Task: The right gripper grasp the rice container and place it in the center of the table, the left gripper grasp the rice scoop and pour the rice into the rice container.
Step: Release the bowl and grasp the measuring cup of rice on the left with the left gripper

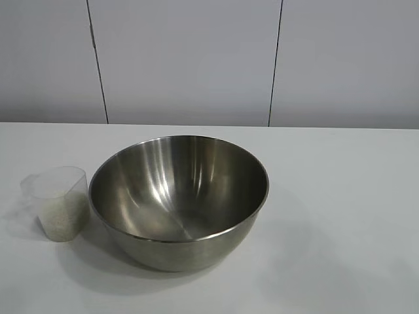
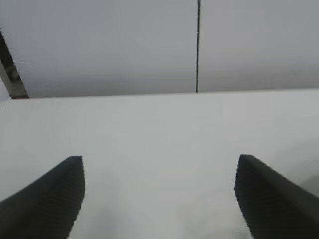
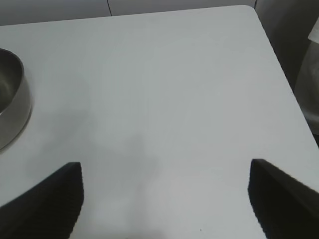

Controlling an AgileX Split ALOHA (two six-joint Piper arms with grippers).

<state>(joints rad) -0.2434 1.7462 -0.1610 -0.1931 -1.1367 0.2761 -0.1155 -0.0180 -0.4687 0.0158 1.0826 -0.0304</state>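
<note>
**Scoop and bowl side by side, both grippers wide and clear**

Far left on the table (image 1: 340, 216): the scoop (image 1: 57, 201), upright, translucent, with rice (image 1: 63, 216) heaped in its lower part. Just beside it, to the right: the bowl (image 1: 179, 199), upright, shiny steel, nothing visible inside but reflections. Whether scoop and bowl rim touch: cannot tell; very close at least. Bowl roughly mid-table, a little left of centre in the exterior view, casting a soft shadow forward and to the left. Behind, a pale panelled wall (image 1: 190, 59) with two dark seams.

No arm visible in the exterior view.

Left gripper (image 2: 159, 199), seen only from the left wrist: fingers spread wide, nothing between them, only bare white table underneath and the wall beyond. Neither scoop nor bowl in that view, so well apart from both; exact position over the table not determinable.

Right gripper (image 3: 164, 199), seen only from the right wrist: fingers (image 3: 50, 199) likewise spread wide, holding nothing, above bare table. Bowl (image 3: 11, 99) showing as a sliver of steel rim and wall at the picture's edge, off to one side of the gripper and not between the fingers. Table corner in sight beyond. Scoop out of that view.
</note>
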